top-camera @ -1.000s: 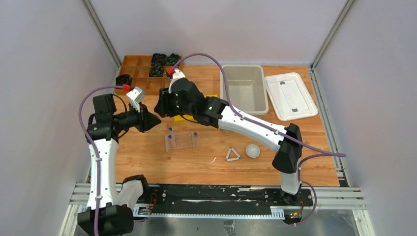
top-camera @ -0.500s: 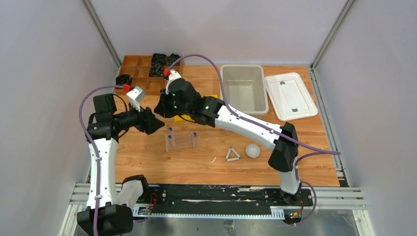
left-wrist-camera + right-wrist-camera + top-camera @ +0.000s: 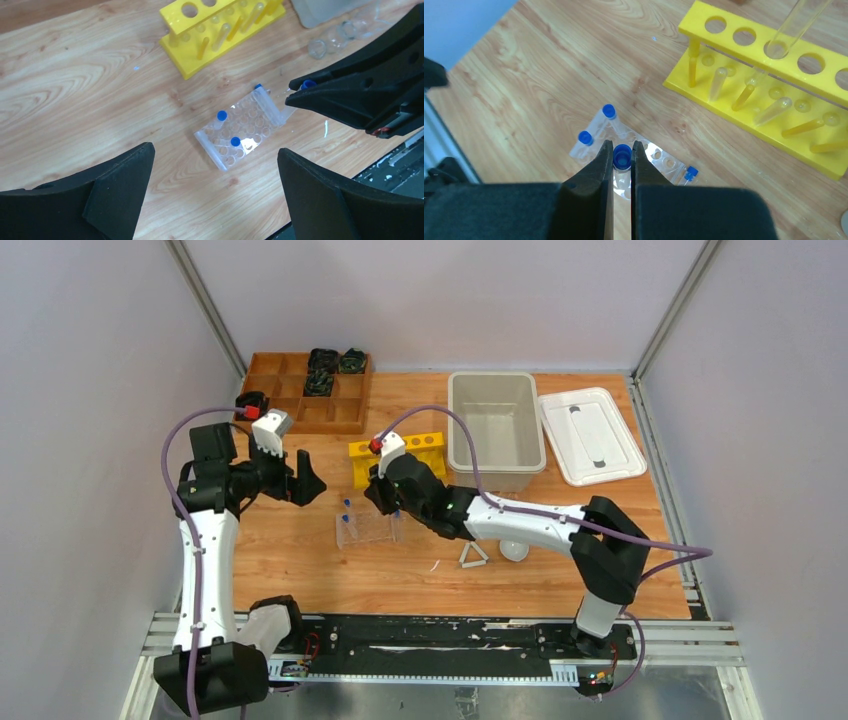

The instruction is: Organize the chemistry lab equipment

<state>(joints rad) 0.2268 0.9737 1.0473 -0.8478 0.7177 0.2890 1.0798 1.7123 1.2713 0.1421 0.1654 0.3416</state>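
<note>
Pinching a blue-capped tube (image 3: pixel 622 156), the right gripper (image 3: pixel 622 148) is closed on it over the clear rack (image 3: pixel 240 132), which lies on the table (image 3: pixel 400 575) near the yellow rack (image 3: pixel 774 85). The left gripper (image 3: pixel 303 483) hangs wide open and empty, left of the clear rack.

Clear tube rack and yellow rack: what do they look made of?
Clear tube rack: transparent glossy plastic by the look; the grain of the table shows through it, with glare patches.
Yellow six-hole rack: opaque glossy yellow plastic; pegs show only below its top plate.
</note>
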